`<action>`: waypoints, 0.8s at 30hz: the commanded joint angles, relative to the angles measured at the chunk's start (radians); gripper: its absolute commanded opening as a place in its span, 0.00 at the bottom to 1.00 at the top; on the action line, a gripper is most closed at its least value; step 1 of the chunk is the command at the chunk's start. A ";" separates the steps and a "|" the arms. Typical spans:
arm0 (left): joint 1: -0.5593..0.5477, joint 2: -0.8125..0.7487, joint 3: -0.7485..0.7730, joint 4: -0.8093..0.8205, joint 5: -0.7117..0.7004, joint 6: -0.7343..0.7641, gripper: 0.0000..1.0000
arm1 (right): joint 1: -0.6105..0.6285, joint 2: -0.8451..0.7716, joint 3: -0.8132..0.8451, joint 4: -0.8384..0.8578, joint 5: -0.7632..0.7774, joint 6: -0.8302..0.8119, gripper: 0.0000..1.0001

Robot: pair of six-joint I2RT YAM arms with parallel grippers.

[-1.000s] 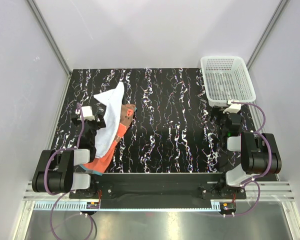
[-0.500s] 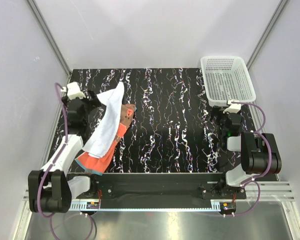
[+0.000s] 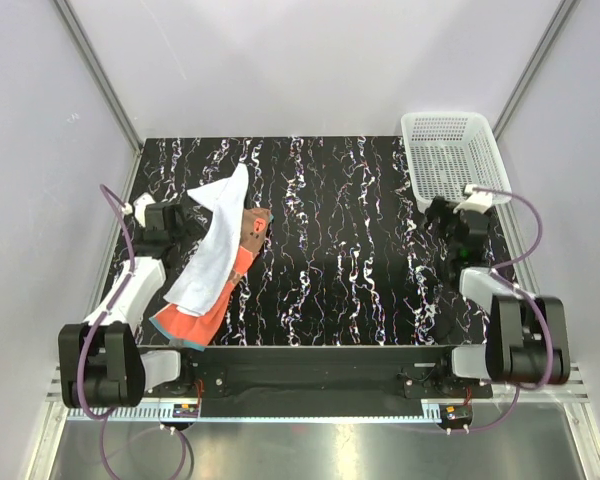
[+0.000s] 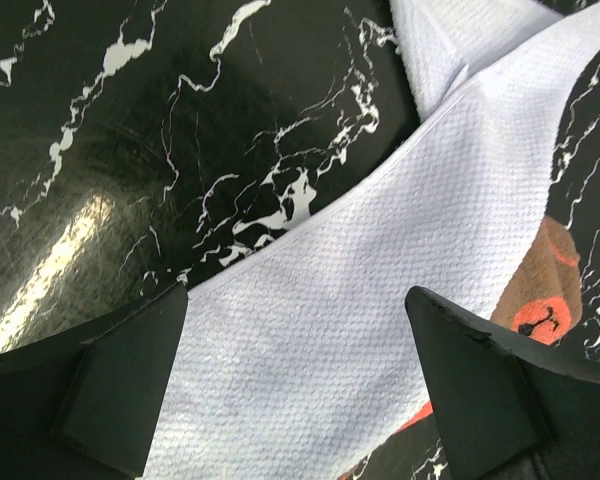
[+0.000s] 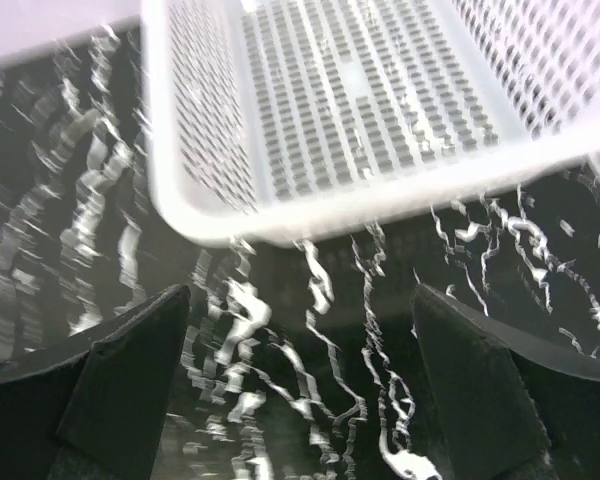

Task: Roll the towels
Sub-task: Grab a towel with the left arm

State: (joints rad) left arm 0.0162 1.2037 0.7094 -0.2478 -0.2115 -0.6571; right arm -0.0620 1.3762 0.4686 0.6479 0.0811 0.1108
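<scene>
Overhead view of a black marble-patterned table [image 3: 350,270] with two robot arms mounted at its near edge. Both towels lay in a loose heap on the left side. The white towel [image 3: 215,245] was draped diagonally across the orange-red towel [image 3: 202,318]. The orange-red towel's teal-edged corner reached close to the table's near edge, and its brown side showed just beside the white cloth. Neither towel was rolled.

The left gripper [image 4: 295,292] was poised over the white towel's left border, jaws spread wide and holding nothing. The fingers did not touch the cloth. The right gripper [image 5: 300,290] was also spread wide and empty. It hung over bare table just in front of the white mesh basket [image 3: 450,117] at the far right, well apart from the towels.

The overlap looked like the main risk. A pinch on the white towel could likely catch the orange-red one beneath, so both would drag together and roll into one lopsided bundle. The white towel's far end was creased over itself, and rolling it unflattened would probably give a lumpy cylinder. A pull from one arm alone might skew the cloth or slide the lower towel off the near edge. The right arm, swinging leftward, could clip the basket.
</scene>
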 commanded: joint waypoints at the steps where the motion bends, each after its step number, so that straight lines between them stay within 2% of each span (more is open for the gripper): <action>1: 0.004 0.040 0.090 -0.011 0.040 -0.010 0.99 | 0.042 -0.158 0.154 -0.354 0.017 0.099 1.00; 3: 0.004 0.094 0.145 -0.025 0.049 -0.016 0.98 | 0.107 -0.256 0.182 -0.415 0.005 0.102 1.00; 7: -0.001 0.148 0.200 -0.080 0.044 -0.041 0.94 | 0.379 -0.448 0.244 -0.574 0.040 0.055 1.00; 10: -0.004 0.110 0.124 -0.082 0.037 -0.091 0.94 | 0.412 -0.512 0.294 -0.642 -0.033 0.095 1.00; 13: -0.012 0.013 -0.011 -0.012 0.040 -0.144 0.94 | 0.412 -0.536 0.256 -0.749 0.136 0.427 1.00; 16: -0.010 -0.073 -0.100 0.024 0.011 -0.164 0.93 | 0.407 -0.490 0.251 -0.726 -0.036 0.426 1.00; 18: -0.010 -0.108 -0.116 0.018 -0.003 -0.156 0.93 | 0.409 -0.430 0.322 -0.776 -0.063 0.451 1.00; 19: -0.012 -0.116 -0.123 0.015 -0.008 -0.153 0.93 | 0.412 -0.351 0.353 -0.831 -0.113 0.446 1.00; 21: -0.012 -0.136 -0.146 0.015 -0.011 -0.144 0.93 | 0.441 -0.213 0.456 -0.928 -0.133 0.411 1.00; 24: -0.010 -0.142 -0.157 0.039 -0.005 -0.128 0.94 | 0.519 -0.094 0.568 -0.997 -0.121 0.405 1.00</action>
State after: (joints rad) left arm 0.0078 1.0843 0.5636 -0.2802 -0.1970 -0.7937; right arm 0.3832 1.2098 0.9169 -0.2150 0.0059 0.5037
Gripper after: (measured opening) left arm 0.940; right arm 0.994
